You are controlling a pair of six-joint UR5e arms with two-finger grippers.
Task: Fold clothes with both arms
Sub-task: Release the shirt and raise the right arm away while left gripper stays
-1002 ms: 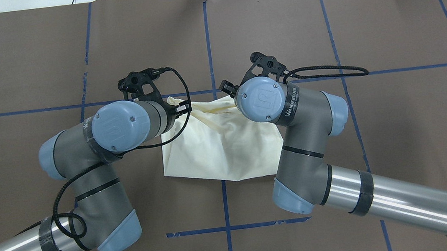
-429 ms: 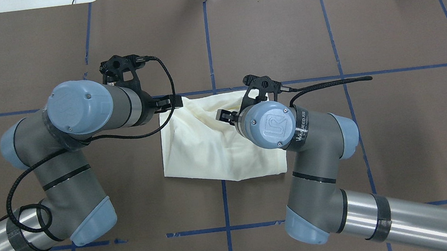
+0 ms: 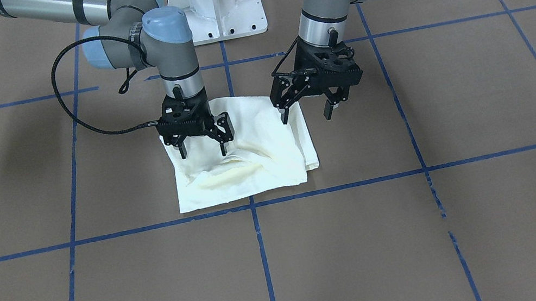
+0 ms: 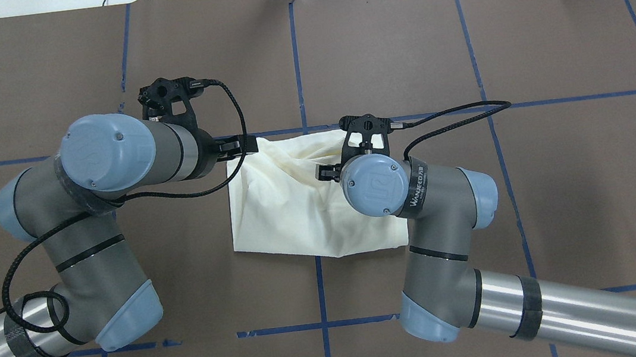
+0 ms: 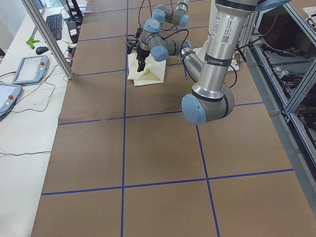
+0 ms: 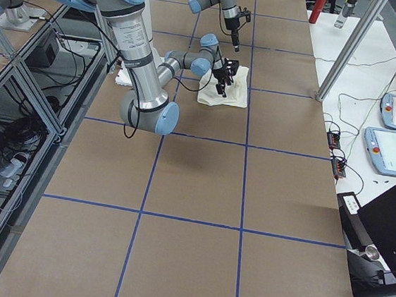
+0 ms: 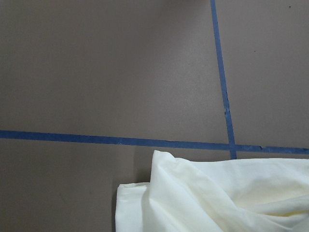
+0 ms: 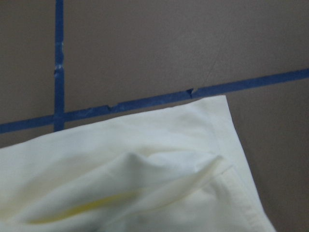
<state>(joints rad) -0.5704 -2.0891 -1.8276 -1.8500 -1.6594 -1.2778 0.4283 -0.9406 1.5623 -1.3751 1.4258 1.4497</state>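
Right gripper (image 3: 203,152) nearer base (image 3: 220,4), perhaps touching T-shirt (image 3: 250,173)

T-shirt (image 3: 250,175) on table (image 3: 426,233), right gripper (image 3: 203,150) — above it

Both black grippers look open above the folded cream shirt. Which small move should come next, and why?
Probably lift both straight up, clear of the cloth. The left gripper and the right gripper stand open and hold nothing; the cream-white folded T-shirt lies as a rough square on the brown table. A rumpled ridge crosses it, which a fresh grasp might flatten.
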